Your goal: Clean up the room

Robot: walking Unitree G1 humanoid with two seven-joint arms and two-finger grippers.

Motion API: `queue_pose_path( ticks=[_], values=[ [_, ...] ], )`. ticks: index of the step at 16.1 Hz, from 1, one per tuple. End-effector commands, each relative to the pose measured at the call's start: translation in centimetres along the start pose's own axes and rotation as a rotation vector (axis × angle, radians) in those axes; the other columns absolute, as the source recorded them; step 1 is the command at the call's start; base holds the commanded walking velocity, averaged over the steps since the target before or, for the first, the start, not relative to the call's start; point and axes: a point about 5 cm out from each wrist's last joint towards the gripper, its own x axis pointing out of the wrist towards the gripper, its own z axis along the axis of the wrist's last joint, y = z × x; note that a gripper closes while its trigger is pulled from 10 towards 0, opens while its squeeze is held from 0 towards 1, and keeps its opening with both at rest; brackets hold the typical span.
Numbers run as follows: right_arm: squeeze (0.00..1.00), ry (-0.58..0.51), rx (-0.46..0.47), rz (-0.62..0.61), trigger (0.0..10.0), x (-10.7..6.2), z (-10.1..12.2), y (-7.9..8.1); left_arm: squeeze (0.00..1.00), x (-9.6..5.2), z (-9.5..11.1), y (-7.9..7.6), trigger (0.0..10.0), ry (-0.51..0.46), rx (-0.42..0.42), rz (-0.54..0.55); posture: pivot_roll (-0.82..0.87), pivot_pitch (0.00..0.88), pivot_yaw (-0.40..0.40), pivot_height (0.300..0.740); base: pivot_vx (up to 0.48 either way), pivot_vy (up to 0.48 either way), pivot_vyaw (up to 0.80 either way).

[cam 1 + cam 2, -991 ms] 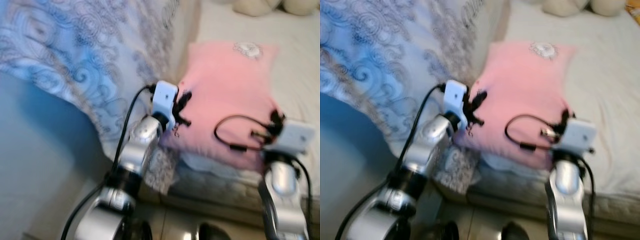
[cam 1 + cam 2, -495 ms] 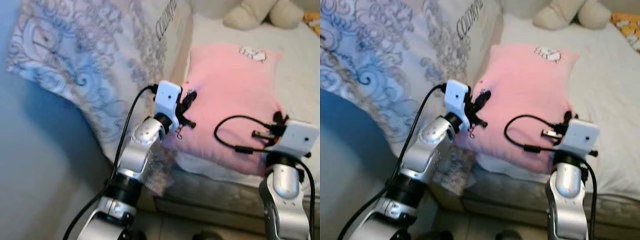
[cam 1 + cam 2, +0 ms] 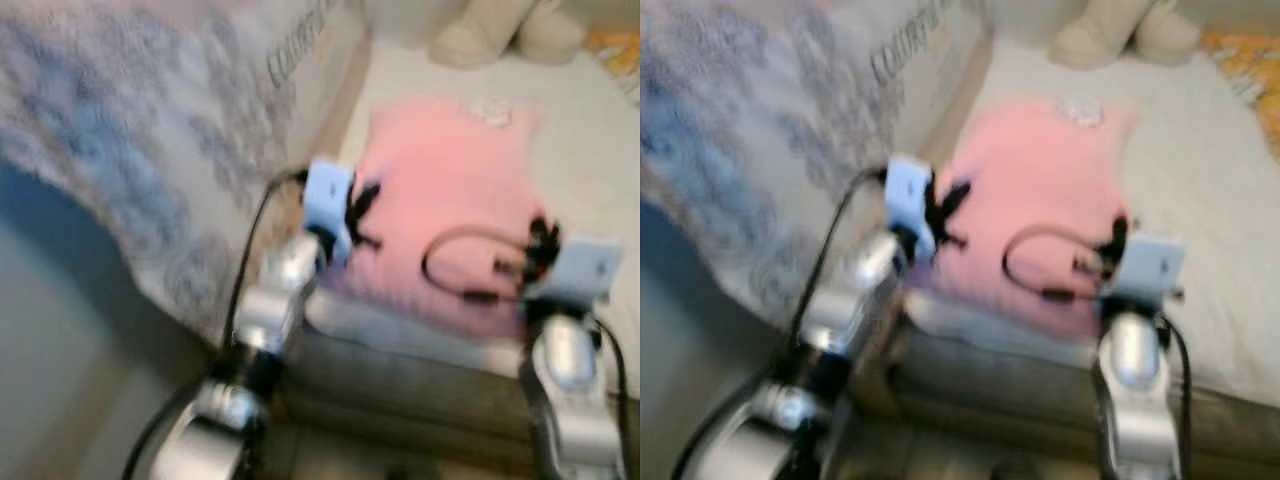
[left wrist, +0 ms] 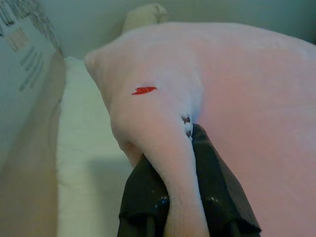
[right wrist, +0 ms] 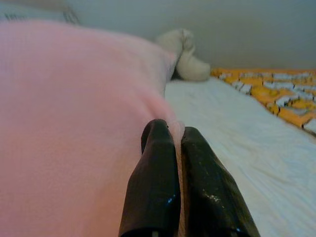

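A pink pillow (image 3: 450,200) lies on the near edge of a bed with a white sheet (image 3: 590,170). My left gripper (image 3: 362,212) is shut on the pillow's near left corner; in the left wrist view a fold of pink fabric (image 4: 173,163) is pinched between the black fingers (image 4: 217,192). My right gripper (image 3: 540,245) is shut on the pillow's near right edge; in the right wrist view a thin pink edge (image 5: 177,131) sits between the fingers (image 5: 155,173). Both eye views are blurred.
A large blue-and-white patterned cloth (image 3: 150,130) hangs at the left. A cream plush toy (image 3: 500,30) rests at the head of the bed. An orange patterned blanket (image 5: 276,94) lies on the bed's far right. The grey bed base (image 3: 420,380) stands just before me.
The whole picture has shifted and blurred, so the camera has moved. Both grippers keep their hold on the pink pillow at the same corners.
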Motion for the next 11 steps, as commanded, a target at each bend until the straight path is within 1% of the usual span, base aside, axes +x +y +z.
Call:
queue_pose_path(
  ticks=[1,5,8,11],
  values=[
    [0.05,-0.017,0.002,-0.010,10.0,0.11,0.37,-0.22,0.00,0.24,1.38,0.75,10.0,-0.050,0.023,0.025,-0.14,0.000,0.095,0.736,0.000,0.000,0.00],
    [0.06,-0.010,0.014,0.010,10.0,0.47,0.23,0.10,0.00,0.50,1.30,1.03,10.0,-0.039,0.007,0.051,-0.14,0.000,0.096,0.736,0.480,0.000,0.00],
    [0.06,0.007,0.024,0.024,10.0,0.34,-0.15,0.40,0.00,0.62,1.24,1.24,10.0,-0.033,0.008,0.063,-0.13,0.000,0.093,0.736,0.480,0.000,0.00],
    [0.06,0.008,0.021,0.027,10.0,0.54,-0.22,0.34,0.00,0.69,1.26,1.65,10.0,-0.029,-0.014,0.087,-0.13,0.000,0.093,0.736,0.465,0.000,0.00]
  ],
)
